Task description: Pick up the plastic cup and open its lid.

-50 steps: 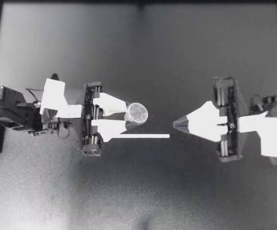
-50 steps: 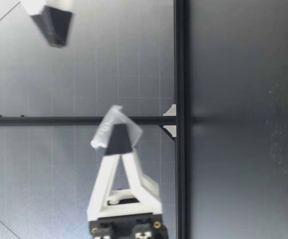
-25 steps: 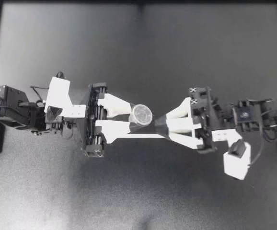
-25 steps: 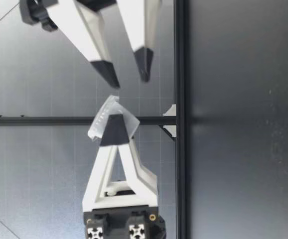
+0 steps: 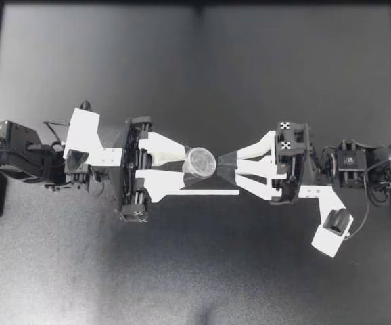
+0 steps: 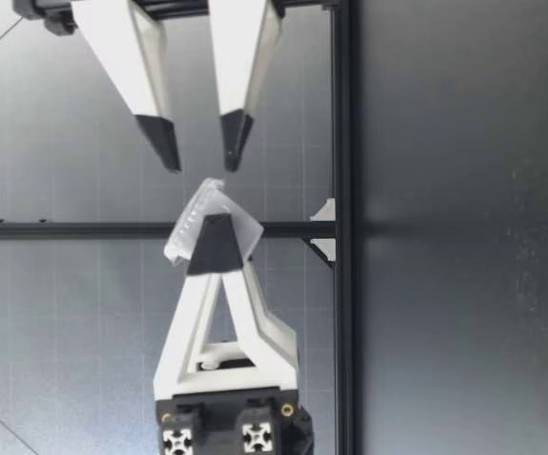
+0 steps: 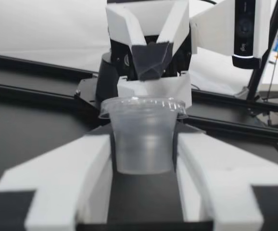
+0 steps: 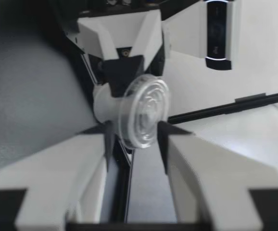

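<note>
Jaws of the left gripper (image 5: 185, 166) are closed on the body of the plastic cup (image 5: 199, 162) from two sides. The cup is held clear of the table (image 5: 195, 271), tipped so that its lid (image 8: 143, 115) faces the right gripper (image 5: 221, 162). Such thin clear plastic is judged light, slick and easily crushed, so the lid's rim is best pinched gently. Jaws of the right gripper are spread wide, with the lid just off their tips and, as far as can be seen, untouched.

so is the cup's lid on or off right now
On. The clear lid covers the mouth of the plastic cup held in my left gripper; my right gripper, open, has not gripped it.
</note>
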`<action>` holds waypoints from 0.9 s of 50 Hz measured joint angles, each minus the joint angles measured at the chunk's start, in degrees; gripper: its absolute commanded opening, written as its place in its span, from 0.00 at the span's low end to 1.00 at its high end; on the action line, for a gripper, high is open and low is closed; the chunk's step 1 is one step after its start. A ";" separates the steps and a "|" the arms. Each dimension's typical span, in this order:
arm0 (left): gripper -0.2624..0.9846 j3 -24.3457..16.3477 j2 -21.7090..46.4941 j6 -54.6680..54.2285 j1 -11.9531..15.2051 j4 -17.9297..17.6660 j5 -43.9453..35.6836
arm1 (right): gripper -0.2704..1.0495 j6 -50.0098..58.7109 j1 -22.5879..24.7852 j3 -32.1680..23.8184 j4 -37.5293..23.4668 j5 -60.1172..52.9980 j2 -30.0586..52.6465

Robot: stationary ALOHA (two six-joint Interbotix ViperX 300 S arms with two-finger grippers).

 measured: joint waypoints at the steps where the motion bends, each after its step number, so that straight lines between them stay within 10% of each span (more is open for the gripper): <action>1: 0.33 0.00 -0.09 0.00 0.00 0.09 0.00 | 0.54 0.00 0.00 -0.09 0.00 0.00 0.09; 45: 0.33 -0.09 2.20 -1.14 -0.26 1.23 0.18 | 0.54 0.35 0.09 3.16 2.99 -6.06 -10.55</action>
